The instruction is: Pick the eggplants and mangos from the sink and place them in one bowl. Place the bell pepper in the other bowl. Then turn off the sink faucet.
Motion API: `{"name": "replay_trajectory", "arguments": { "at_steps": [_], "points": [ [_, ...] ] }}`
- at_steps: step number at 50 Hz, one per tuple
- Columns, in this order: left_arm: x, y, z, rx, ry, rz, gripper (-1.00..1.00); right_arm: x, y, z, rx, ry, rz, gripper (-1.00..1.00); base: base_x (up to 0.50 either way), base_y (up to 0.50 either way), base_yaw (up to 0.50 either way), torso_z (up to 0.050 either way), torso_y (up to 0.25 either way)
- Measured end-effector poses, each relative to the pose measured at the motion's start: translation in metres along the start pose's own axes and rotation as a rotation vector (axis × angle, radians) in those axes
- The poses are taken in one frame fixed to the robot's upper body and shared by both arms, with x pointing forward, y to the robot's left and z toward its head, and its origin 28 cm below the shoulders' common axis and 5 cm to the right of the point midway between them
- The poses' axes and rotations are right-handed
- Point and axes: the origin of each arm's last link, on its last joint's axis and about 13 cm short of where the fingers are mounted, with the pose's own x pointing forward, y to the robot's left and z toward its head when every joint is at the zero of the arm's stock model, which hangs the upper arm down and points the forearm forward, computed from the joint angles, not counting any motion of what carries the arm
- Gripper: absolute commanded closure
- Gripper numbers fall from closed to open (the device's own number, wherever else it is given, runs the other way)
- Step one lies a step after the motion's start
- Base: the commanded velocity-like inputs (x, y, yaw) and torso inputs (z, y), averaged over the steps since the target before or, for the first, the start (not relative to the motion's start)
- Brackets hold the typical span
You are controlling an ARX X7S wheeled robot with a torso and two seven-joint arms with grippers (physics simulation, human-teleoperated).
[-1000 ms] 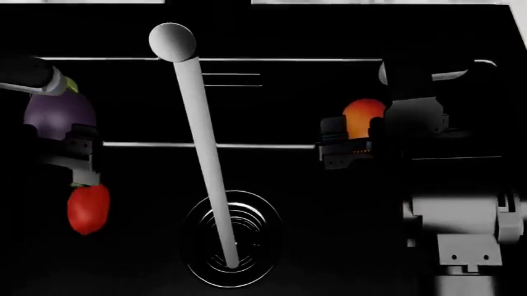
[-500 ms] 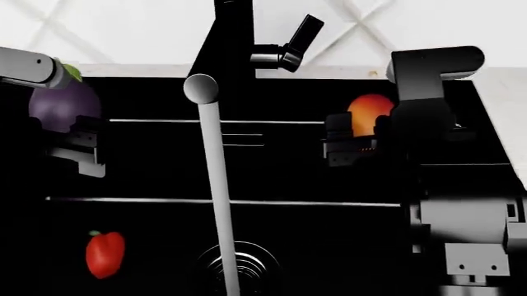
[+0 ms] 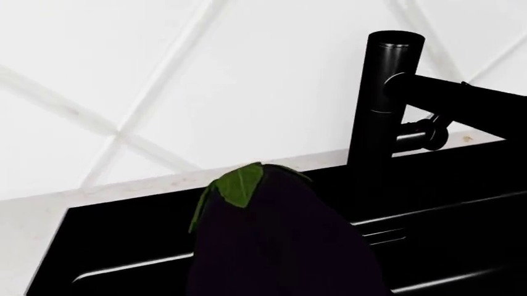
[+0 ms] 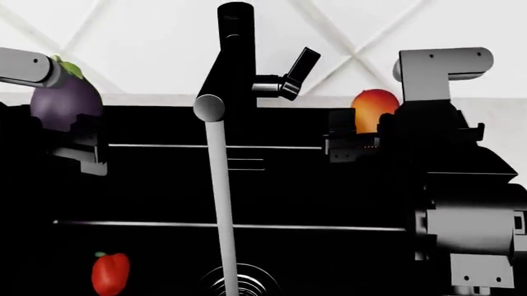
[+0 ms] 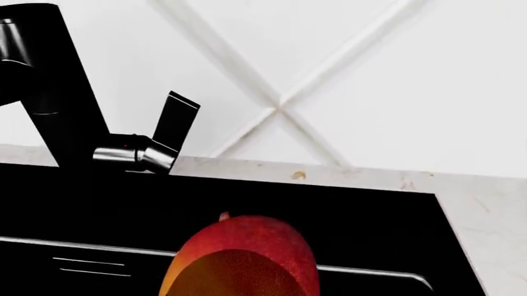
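Observation:
My left gripper [image 4: 76, 126] is shut on a dark purple eggplant [image 4: 66, 100] with a green cap, held high at the left above the sink's back edge; the same eggplant [image 3: 280, 240] fills the left wrist view. My right gripper [image 4: 361, 131] is shut on an orange-red mango [image 4: 372, 106], which also shows close up [image 5: 243, 259] in the right wrist view. A red bell pepper [image 4: 110, 273] lies on the floor of the black sink [image 4: 329, 197], at the front left. The grey stream of water from the sink faucet [image 4: 221, 197] slants down the middle towards the drain [image 4: 247, 285]. No bowl is in view.
A black faucet column [image 4: 234, 37] with a lever handle [image 4: 298, 66] stands behind the sink, against a white tiled wall [image 4: 148, 43]. A pale counter strip [image 4: 504, 123] runs along the sink's back and right side. The right arm's bulky body [image 4: 469, 222] fills the right.
Both arms hold their fruit as before. The head view has swung up, bringing more of the wall and faucet column in; the pepper and drain have slid to the bottom edge.

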Motion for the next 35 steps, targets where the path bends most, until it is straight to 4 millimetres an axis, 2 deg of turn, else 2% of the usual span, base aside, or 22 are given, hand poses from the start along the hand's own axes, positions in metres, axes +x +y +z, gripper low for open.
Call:
{"name": "replay_trajectory", "arguments": {
  "at_steps": [17, 35],
  "points": [
    [0.0008, 0.0005, -0.002, -0.02, -0.019, 0.006, 1.0, -0.004, -0.0013, -0.003, 0.011, -0.057, 0.022, 1.0, -0.01, 0.0, 0.0, 0.0, 0.0],
    [-0.0041, 0.001, -0.0079, -0.042, -0.027, 0.014, 1.0, -0.0044, -0.0005, -0.0067, 0.025, -0.054, 0.019, 1.0, -0.4, -0.03, 0.0, 0.0, 0.0]
  ]
}}
